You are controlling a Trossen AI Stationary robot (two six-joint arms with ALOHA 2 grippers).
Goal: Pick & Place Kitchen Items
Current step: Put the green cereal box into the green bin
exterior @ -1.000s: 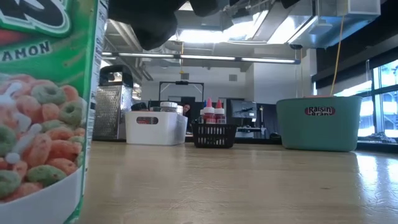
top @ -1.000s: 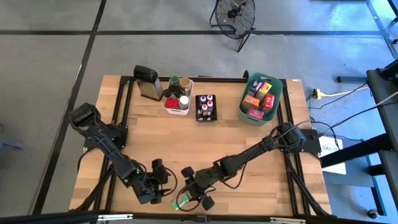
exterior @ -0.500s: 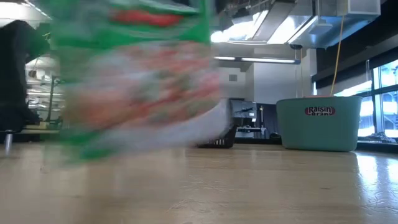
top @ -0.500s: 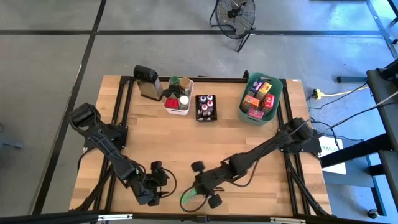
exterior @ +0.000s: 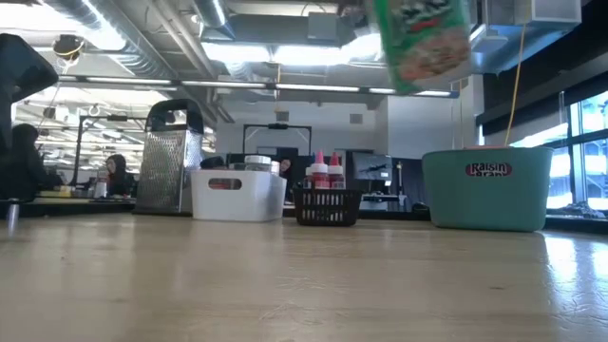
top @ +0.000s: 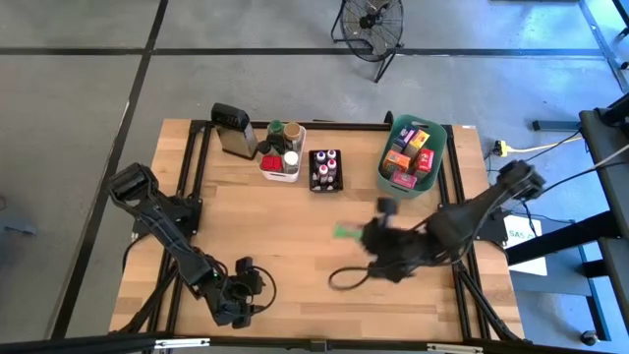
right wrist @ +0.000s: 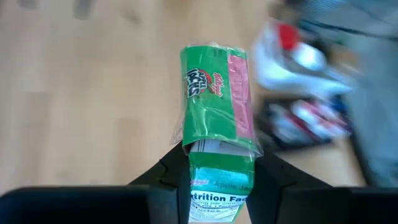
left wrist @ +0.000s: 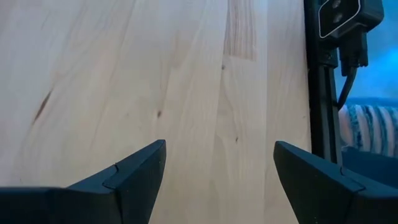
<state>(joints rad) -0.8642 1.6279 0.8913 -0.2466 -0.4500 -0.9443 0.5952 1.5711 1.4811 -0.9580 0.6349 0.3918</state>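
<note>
From above, the right arm's gripper sits over the light wooden table, just short of the teal plastic bin on the side toward the table's front edge, with a small green cereal box projecting from it toward the table's middle; motion blur makes the exact grip hard to read here. The teal plastic bin holds a packed set of small red, orange and yellow packets. Beside that bin stands a black wire basket of tiny red-capped bottles, next a white plastic bin of lidded jars, and farthest from it a grey metal grater with a black top. The left arm's gripper waits near the front edge, well apart from the teal plastic bin. At table height, the green cereal box hangs high in the air, clear of the table, just left of the teal plastic bin as pictured. The left wrist camera shows that arm's fingers spread apart over bare wood, nothing between them. The right wrist camera shows the right gripper clamped on the green cereal box, one finger against each side of it, with the white bin and black basket blurred beyond.
</note>
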